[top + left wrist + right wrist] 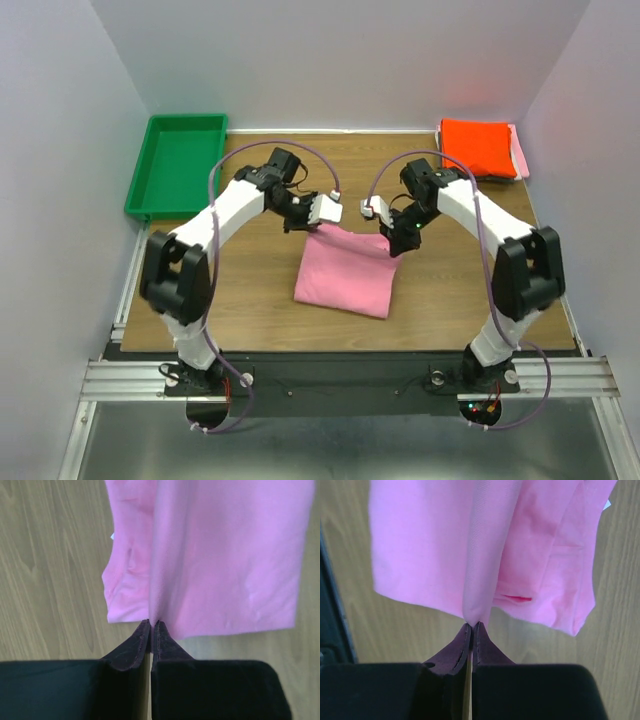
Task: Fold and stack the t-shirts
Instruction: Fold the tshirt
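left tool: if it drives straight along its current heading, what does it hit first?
The pink t-shirt: the left tool is shut on its edge, so going on just pushes into that cloth. Behind it lies the wooden table, though depth is unclear.

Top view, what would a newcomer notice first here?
The pink t-shirt lies at the middle of the table, its far edge pinched by the left tool and the right tool, both shut on the cloth. Next come the folded orange-red t-shirt at the far right corner and the green tray at the far left.
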`<move>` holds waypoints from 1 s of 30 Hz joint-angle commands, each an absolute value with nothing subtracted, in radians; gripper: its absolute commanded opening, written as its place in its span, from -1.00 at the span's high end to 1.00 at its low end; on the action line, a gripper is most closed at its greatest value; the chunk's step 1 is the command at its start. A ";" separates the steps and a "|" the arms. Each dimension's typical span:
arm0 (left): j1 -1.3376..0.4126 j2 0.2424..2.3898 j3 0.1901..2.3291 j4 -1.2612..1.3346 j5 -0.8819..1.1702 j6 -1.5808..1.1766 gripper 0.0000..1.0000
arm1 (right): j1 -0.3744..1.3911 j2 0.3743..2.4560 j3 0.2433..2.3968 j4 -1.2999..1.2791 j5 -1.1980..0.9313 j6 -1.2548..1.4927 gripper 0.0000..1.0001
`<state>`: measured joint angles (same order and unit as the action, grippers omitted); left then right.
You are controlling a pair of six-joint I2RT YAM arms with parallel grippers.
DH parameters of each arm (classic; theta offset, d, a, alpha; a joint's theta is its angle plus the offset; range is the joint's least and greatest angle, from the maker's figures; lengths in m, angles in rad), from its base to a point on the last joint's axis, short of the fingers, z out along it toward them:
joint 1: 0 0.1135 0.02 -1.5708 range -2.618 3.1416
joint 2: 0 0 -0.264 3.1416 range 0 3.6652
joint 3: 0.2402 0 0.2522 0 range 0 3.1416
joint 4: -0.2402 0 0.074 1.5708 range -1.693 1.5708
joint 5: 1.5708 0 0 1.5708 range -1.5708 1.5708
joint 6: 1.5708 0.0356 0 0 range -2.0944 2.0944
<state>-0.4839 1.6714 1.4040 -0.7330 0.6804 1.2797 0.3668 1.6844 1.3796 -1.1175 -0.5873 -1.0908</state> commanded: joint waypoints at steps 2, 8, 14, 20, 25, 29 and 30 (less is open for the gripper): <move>-0.430 1.892 1.606 -0.738 0.703 1.293 0.99 | 0.302 1.868 1.503 -1.091 -0.627 -1.206 0.98; -0.387 2.103 1.669 -0.698 0.719 1.224 0.98 | 0.246 2.094 1.650 -1.077 -0.640 -1.192 0.97; -0.385 2.088 1.612 -0.695 0.736 1.210 0.98 | 0.248 2.143 1.623 -1.066 -0.684 -1.149 0.87; -0.422 1.851 1.289 -0.643 0.761 1.203 0.99 | 0.285 2.014 1.415 -1.057 -0.730 -1.080 0.85; -0.440 1.680 1.088 -0.608 0.775 1.161 0.78 | 0.311 1.830 1.249 -1.055 -0.781 -0.988 0.78; -0.440 1.567 1.023 -0.584 0.778 1.123 0.20 | 0.311 1.758 1.239 -1.063 -0.810 -0.891 0.13; -0.440 1.553 1.029 -0.584 0.785 1.117 0.11 | 0.311 1.752 1.252 -1.062 -0.813 -0.870 0.03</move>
<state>-0.4511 1.6375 1.0397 -0.5953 0.7647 1.1584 0.3218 1.8149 1.2263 -1.0576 -0.7734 -0.9684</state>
